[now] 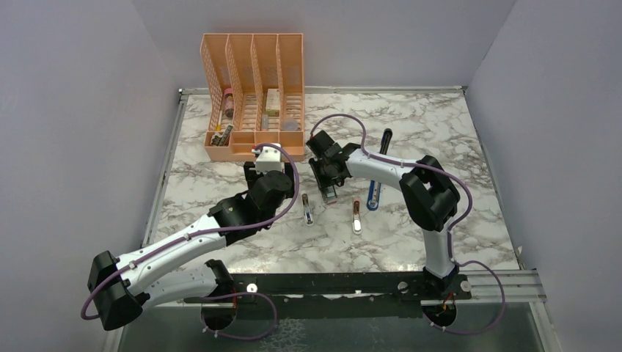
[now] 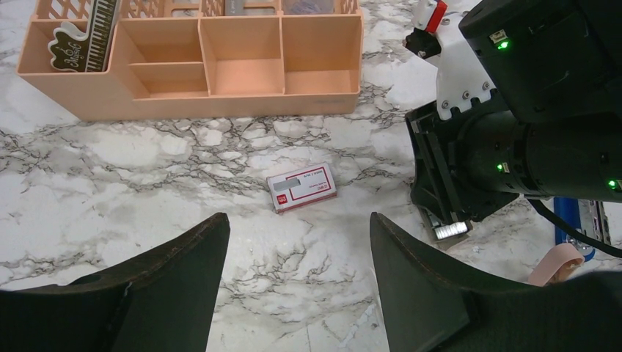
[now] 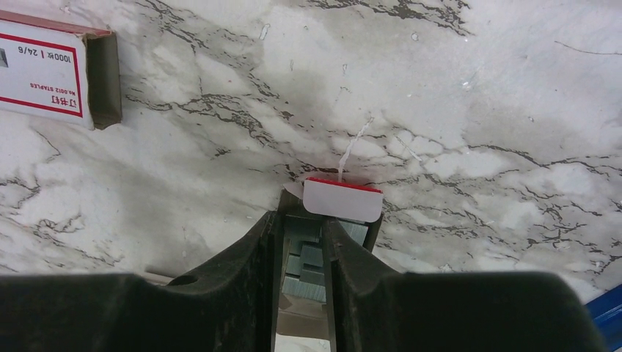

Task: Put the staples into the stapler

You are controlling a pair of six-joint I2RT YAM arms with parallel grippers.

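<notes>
The staples (image 3: 304, 258) are grey strips in a small open card tray with a white and red flap (image 3: 342, 199). My right gripper (image 3: 302, 220) reaches down into that tray, its jaws narrowed onto one strip. The tray also shows under the right gripper in the left wrist view (image 2: 451, 229) and from above (image 1: 329, 194). The empty red and white box sleeve (image 2: 302, 186) lies flat ahead of my left gripper (image 2: 297, 220), which hangs open above bare marble. The blue stapler (image 1: 375, 195) lies right of the right gripper, partly under that arm.
An orange desk organiser (image 1: 253, 95) with several items stands at the back. Two small pinkish-brown objects (image 1: 307, 209) (image 1: 356, 218) lie near the middle of the table. A black bar (image 1: 386, 139) lies beyond the right arm. White walls enclose the table.
</notes>
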